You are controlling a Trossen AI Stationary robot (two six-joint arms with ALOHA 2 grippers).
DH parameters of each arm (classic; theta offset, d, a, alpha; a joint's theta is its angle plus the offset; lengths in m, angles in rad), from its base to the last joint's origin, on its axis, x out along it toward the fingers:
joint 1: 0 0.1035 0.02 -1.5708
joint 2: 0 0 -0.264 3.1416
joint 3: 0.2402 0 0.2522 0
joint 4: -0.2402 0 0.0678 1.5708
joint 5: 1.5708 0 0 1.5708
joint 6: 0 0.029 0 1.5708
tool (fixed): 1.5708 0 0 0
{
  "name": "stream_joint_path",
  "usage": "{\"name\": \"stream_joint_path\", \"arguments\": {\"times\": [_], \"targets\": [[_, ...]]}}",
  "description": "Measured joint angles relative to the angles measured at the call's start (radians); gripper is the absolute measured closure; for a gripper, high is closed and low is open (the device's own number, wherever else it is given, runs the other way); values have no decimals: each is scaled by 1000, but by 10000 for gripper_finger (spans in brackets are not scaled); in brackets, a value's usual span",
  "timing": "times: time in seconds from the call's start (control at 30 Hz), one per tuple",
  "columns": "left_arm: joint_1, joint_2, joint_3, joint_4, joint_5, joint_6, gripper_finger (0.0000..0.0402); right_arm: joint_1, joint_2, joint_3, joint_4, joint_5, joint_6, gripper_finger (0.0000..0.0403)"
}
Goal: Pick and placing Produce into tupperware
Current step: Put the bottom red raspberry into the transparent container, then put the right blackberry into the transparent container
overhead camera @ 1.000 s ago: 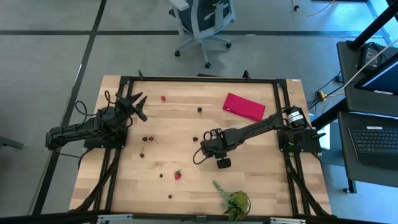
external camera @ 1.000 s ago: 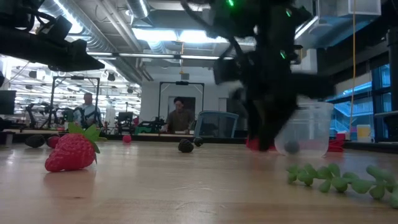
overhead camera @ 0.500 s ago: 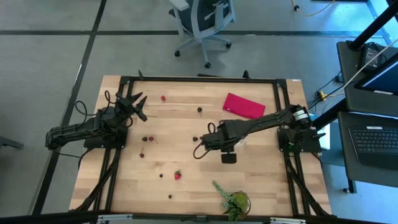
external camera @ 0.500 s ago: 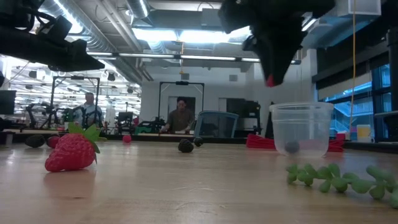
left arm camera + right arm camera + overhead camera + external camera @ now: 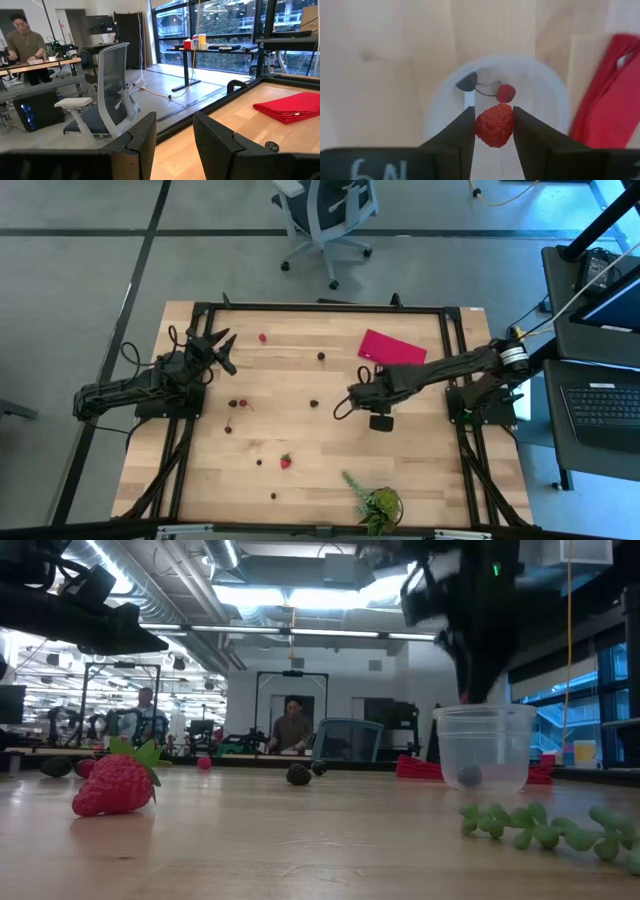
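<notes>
My right gripper (image 5: 494, 112) is shut on a small bright red berry (image 5: 494, 126) and hangs right over the clear round cup (image 5: 551, 86). In the high view this gripper (image 5: 364, 393) covers the cup. The cup (image 5: 485, 748) stands upright on the table, with a dark berry (image 5: 466, 82) and a red cherry (image 5: 506, 93) inside. A strawberry (image 5: 286, 462) and several dark berries (image 5: 233, 403) lie loose on the wood. My left gripper (image 5: 222, 348) waits open near the far left corner. My right gripper pinches the red berry between its two fingers (image 5: 465, 131), one on each side (image 5: 481, 127). The fingers come from above, pointing down into the cup's mouth. The berry is lifted clear, above the two fruits on the cup's floor.
A flat red piece (image 5: 392, 350) lies just beyond the cup toward the far right. A green leafy plant (image 5: 375, 502) lies at the near edge. More berries lie near the far edge (image 5: 263, 337) and mid-table (image 5: 313, 403). People stand in the room behind.
My right gripper has risen from the table beside the cup, carrying the red berry, and moved toward the table's right until it stands over the cup's mouth. It has stayed shut on the berry.
</notes>
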State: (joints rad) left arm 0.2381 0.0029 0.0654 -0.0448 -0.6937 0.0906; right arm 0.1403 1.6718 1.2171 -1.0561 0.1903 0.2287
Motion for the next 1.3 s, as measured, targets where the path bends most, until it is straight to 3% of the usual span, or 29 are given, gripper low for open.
{"name": "stream_joint_path", "arguments": {"times": [0.27,0.83,1.1,1.3], "targets": [[0,0,0,0,0,0,278,-43,-2,-141,131,-4,-40,282],[0,0,0,0,0,0,278,-46,-2,-149,146,1,-31,257],[0,0,0,0,0,0,278,-46,-2,-138,141,11,-34,184],[0,0,0,0,0,0,278,-45,-66,-17,109,12,-38,146]]}}
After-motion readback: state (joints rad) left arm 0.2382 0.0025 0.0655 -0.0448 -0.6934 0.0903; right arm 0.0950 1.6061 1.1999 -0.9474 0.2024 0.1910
